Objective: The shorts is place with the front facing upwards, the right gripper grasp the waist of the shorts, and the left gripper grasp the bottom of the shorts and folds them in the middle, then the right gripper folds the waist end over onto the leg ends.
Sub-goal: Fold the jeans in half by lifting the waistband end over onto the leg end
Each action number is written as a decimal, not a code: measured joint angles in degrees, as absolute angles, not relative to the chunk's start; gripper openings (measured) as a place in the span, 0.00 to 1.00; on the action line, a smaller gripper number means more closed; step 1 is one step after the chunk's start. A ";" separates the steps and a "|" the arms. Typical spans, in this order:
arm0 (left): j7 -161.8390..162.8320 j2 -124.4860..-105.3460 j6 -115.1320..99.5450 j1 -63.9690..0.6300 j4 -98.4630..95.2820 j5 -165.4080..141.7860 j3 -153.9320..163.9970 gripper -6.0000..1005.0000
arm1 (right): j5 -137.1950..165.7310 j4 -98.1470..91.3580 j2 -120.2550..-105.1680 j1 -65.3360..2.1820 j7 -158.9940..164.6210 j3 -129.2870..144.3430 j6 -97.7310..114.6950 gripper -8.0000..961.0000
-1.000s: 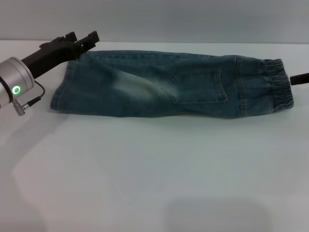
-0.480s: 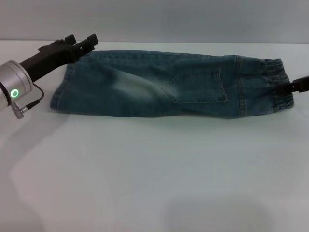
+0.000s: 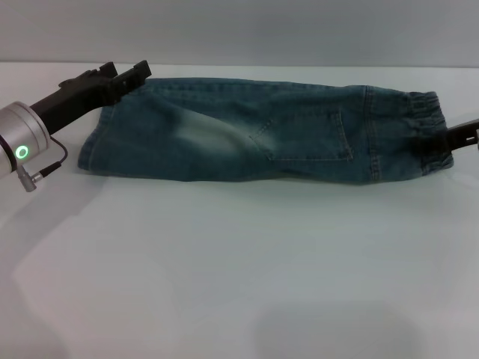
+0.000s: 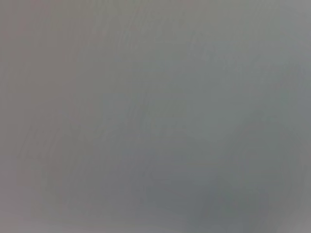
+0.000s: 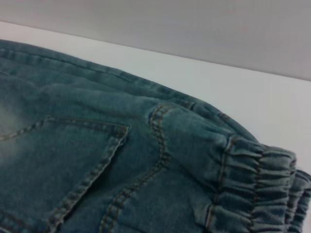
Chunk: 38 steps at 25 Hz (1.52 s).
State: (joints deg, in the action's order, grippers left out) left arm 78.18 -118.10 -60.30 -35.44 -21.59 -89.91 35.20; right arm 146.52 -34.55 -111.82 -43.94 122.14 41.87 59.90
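Note:
The blue denim shorts (image 3: 262, 131) lie folded lengthwise across the far part of the white table (image 3: 239, 262), leg ends to the left and elastic waist (image 3: 426, 123) to the right. My left gripper (image 3: 126, 75) sits at the far corner of the leg ends, open, with nothing between its fingers. At the table's right edge my right gripper (image 3: 447, 143) overlaps the near part of the waist. In the right wrist view, the gathered waist (image 5: 252, 184) and a stitched pocket (image 5: 73, 160) appear close up. The left wrist view is plain grey.
The left arm's silver wrist with a green light (image 3: 22, 146) hangs over the table's left side. A grey wall (image 3: 239, 30) runs behind the table's far edge. Bare white tabletop lies in front of the shorts.
My right gripper has come in from the right edge onto the waist of the shorts. The left arm has barely moved. The shorts have not moved.

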 joint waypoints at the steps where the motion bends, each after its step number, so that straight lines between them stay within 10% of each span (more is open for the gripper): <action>1: 78.17 -118.10 -60.31 -35.42 -21.57 -89.91 35.21 0.80 | 146.48 -34.59 -112.07 -43.94 122.03 41.88 59.82 0.53; 19: 77.54 -118.02 -63.05 -33.85 -20.84 -89.58 35.19 0.80 | 145.83 -39.39 -115.72 -42.05 118.67 42.35 59.46 0.47; 30: 75.22 -118.15 -64.98 -33.77 -20.83 -89.55 36.55 0.80 | 138.77 -48.21 -117.67 -36.31 113.94 42.07 65.87 0.12; 38: 75.10 -118.31 -64.74 -34.96 -20.44 -89.71 37.58 0.80 | 138.72 -62.90 -118.08 -28.56 114.65 41.35 80.55 0.08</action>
